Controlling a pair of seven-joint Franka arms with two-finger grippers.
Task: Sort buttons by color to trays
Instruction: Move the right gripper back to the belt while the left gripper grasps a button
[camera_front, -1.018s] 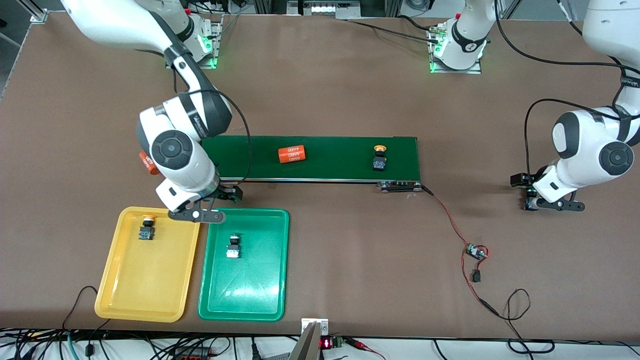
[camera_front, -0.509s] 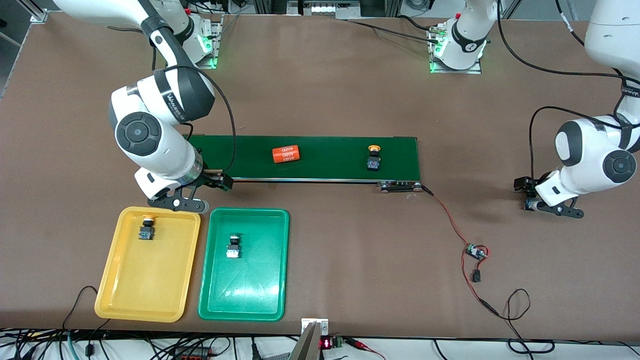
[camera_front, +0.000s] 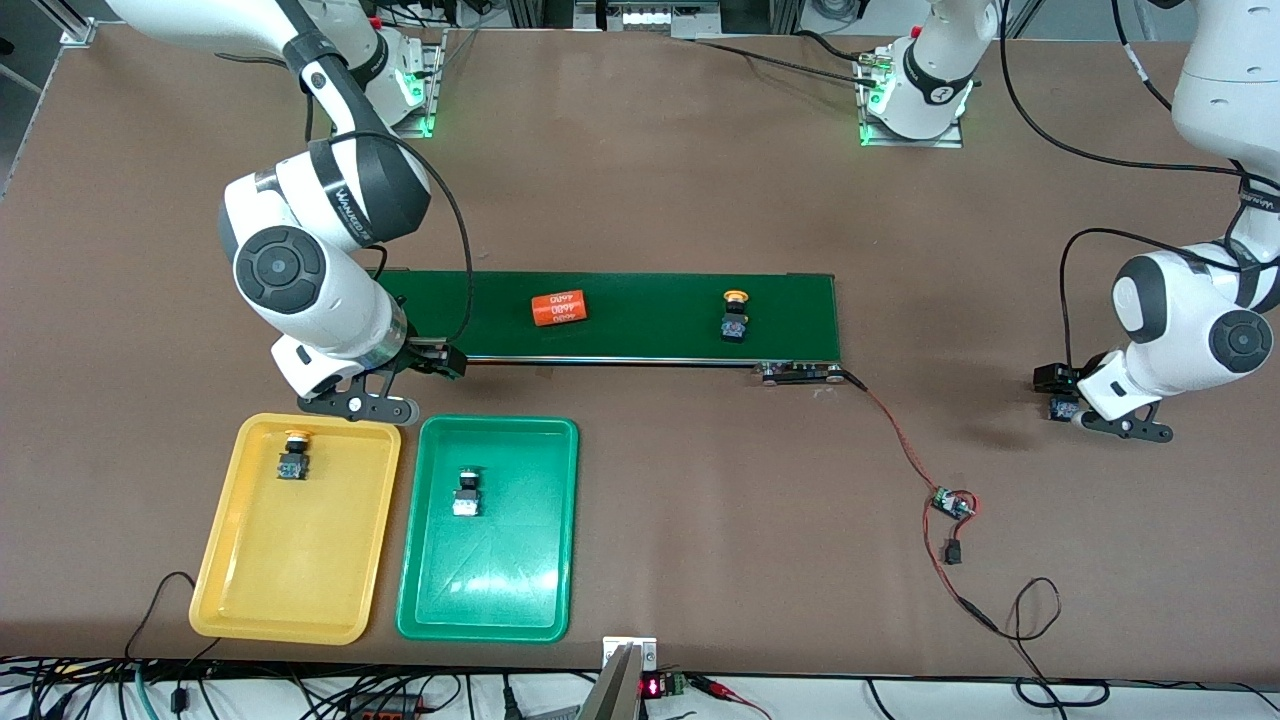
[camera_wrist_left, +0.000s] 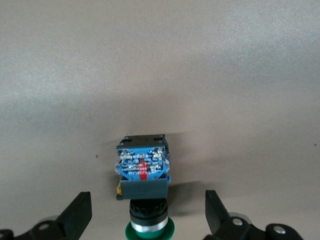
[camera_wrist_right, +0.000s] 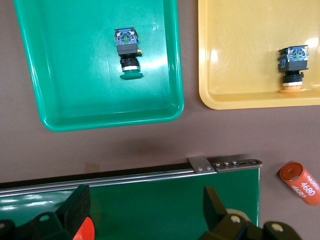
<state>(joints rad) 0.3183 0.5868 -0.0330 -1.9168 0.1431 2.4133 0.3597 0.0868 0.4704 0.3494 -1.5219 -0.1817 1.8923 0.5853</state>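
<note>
- Where the front view looks down, a yellow-capped button (camera_front: 295, 455) lies in the yellow tray (camera_front: 290, 612) and a green-capped button (camera_front: 466, 492) in the green tray (camera_front: 485, 600); another yellow-capped button (camera_front: 735, 315) and an orange "4680" cylinder (camera_front: 558, 308) lie on the conveyor belt (camera_front: 650, 305). Right gripper (camera_front: 352, 407) hangs over the belt's end by the trays.
- Left wrist view: left gripper (camera_wrist_left: 147, 220), jaws open, straddles a fourth button (camera_wrist_left: 144, 187), green-capped, on the tabletop (camera_wrist_left: 160, 60), not yet gripped. Judged step: picking it; next, lower and close.
- Right wrist view: right gripper (camera_wrist_right: 145, 212), jaws open and empty, waits over the belt; a second "4680" cylinder (camera_wrist_right: 300, 183) lies on the tabletop beside the belt's end.
</note>
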